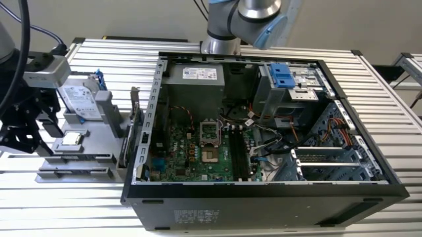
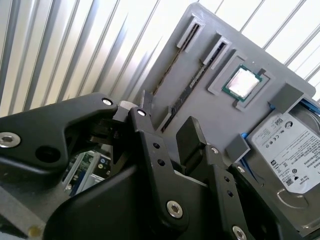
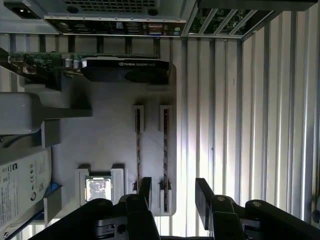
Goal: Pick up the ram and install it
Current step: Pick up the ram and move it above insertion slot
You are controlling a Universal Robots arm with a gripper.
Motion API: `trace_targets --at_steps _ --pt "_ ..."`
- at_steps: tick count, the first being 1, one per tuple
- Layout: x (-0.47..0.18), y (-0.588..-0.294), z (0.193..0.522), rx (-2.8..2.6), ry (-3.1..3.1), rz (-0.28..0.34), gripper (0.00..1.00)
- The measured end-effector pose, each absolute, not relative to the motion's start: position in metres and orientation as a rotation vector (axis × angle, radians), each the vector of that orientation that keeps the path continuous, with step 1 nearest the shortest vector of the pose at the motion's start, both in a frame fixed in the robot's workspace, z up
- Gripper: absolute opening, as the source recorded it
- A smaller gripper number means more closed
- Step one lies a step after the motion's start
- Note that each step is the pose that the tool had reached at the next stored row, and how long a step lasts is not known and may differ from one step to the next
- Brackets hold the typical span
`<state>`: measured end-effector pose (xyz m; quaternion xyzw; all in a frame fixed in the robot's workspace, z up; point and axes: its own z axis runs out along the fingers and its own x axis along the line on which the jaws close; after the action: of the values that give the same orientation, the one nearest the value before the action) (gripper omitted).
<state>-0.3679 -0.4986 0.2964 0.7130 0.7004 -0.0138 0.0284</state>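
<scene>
Two ram sticks stand on edge in the narrow slots of a grey fixture. They show as thin dark strips in both wrist views, one ram beside the other ram. My gripper hangs open just above the slots' end, with the outer ram roughly in line with the gap between my black fingers. Nothing is held. In the exterior view my gripper is at the far left over the fixture. The motherboard's black slots lie inside the open computer case.
On the same fixture sit a silver hard drive, a square processor chip and a graphics card standing along its edge. The black case wall rises on the exterior view's right of the fixture. All rests on a slatted metal table.
</scene>
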Motion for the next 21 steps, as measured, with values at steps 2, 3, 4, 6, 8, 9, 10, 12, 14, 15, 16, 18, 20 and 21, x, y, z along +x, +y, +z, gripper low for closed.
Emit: trace_targets --at_steps 2,3,4,6,8,9,10,12,14,15,16,18,20,21 --pt "-0.368 -0.499 0.295 2.199 2.16 -0.045 1.0" --pt "-0.368 -0.499 0.294 2.199 2.16 -0.046 1.0" --pt "-0.368 -0.499 0.293 2.198 2.159 -0.047 1.0" --pt "-0.368 -0.499 0.292 2.197 2.158 -0.05 1.0" --pt "-0.368 -0.499 0.29 2.195 2.157 -0.052 1.0" --pt "-0.368 -0.499 0.289 2.195 2.156 -0.053 1.0" --pt "-0.368 -0.499 0.289 2.194 2.155 -0.055 1.0" --pt "-0.368 -0.499 0.288 2.192 2.154 -0.058 1.0" --pt "-0.368 -0.499 0.286 2.191 2.153 -0.061 1.0" --pt "-0.368 -0.499 0.286 2.19 2.152 -0.063 1.0" --pt "-0.368 -0.499 0.285 2.189 2.151 -0.065 1.0" --pt "-0.368 -0.499 0.284 2.187 2.149 -0.069 1.0" --pt "-0.368 -0.499 0.283 2.185 2.147 -0.074 1.0" --pt "-0.368 -0.499 0.283 2.184 2.147 -0.076 1.0"
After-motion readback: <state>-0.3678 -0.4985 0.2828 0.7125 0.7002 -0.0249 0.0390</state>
